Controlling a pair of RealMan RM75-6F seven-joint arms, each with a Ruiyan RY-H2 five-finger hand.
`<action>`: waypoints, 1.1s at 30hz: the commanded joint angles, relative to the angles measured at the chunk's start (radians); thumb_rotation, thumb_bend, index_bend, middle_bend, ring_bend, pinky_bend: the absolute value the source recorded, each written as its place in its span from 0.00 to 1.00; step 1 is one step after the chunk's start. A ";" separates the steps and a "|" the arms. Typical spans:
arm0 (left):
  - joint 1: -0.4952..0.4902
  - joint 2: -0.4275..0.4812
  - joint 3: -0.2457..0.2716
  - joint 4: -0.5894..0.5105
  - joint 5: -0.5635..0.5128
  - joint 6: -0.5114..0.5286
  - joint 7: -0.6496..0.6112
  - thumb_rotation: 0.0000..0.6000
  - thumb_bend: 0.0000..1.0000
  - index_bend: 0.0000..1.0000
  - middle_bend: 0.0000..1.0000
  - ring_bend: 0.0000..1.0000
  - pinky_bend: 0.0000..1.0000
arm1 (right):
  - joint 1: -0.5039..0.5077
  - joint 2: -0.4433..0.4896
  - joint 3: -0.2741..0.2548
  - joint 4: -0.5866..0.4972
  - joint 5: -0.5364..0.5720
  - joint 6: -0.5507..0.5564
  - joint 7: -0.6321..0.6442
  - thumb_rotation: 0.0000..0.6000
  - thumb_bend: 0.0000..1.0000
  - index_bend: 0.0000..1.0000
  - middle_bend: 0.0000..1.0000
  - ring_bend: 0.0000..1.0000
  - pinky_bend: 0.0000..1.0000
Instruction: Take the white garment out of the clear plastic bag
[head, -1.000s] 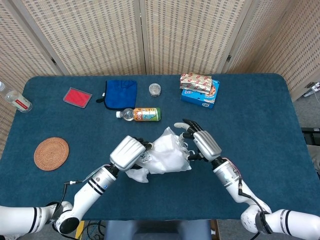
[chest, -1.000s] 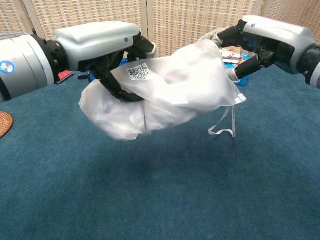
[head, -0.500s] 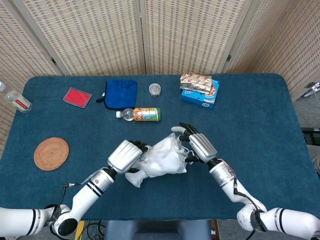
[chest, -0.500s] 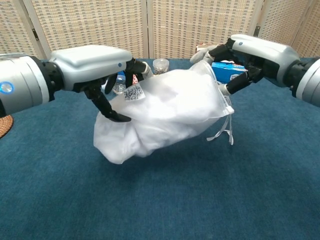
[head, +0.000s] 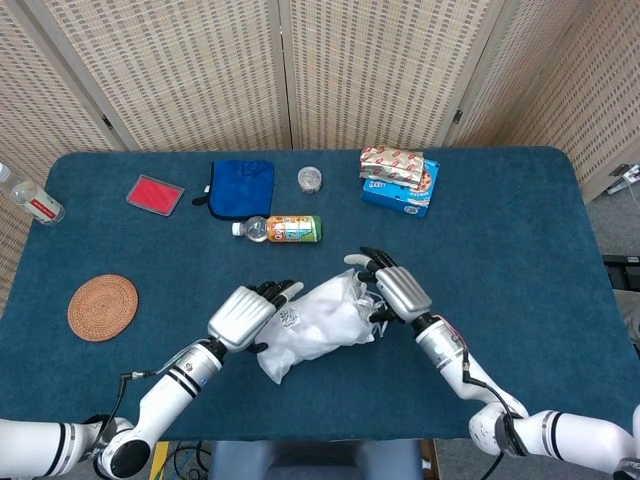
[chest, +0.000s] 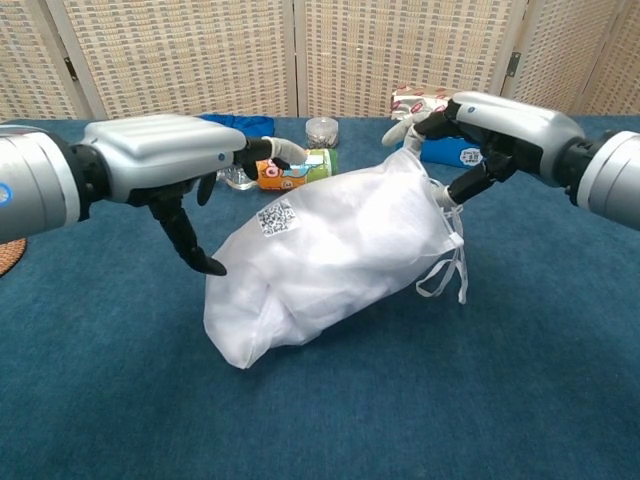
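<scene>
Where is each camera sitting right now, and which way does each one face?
Head view: sits high above the near edge, looking steeply down on the whole blue table; both forearms, the left hand and the right hand show.
Chest view: sits at chest height, well above the tabletop, looking forward toward the wicker screen; both hands fill the sides of the frame.
Shared: both show the clear plastic bag with the white garment inside, the right hand gripping its tied end, and the orange-label bottle behind.

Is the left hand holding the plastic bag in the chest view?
No, the left hand hangs open beside the bag, its fingers spread and apart from the plastic, while the right hand grips the bag's top.
</scene>
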 joint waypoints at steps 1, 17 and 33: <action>0.008 0.004 0.006 0.000 0.010 0.007 -0.010 1.00 0.02 0.04 0.10 0.20 0.44 | 0.006 -0.007 0.002 0.020 0.012 -0.015 -0.004 1.00 0.65 0.88 0.18 0.00 0.06; 0.058 0.006 0.034 0.024 0.145 0.055 -0.095 1.00 0.02 0.04 0.10 0.20 0.44 | 0.032 -0.045 0.028 0.126 0.067 -0.065 0.009 1.00 0.65 0.88 0.18 0.00 0.06; 0.126 -0.036 0.078 0.178 0.433 0.163 -0.279 1.00 0.02 0.15 0.12 0.20 0.44 | 0.081 -0.088 0.076 0.231 0.100 -0.126 0.065 1.00 0.65 0.88 0.18 0.00 0.06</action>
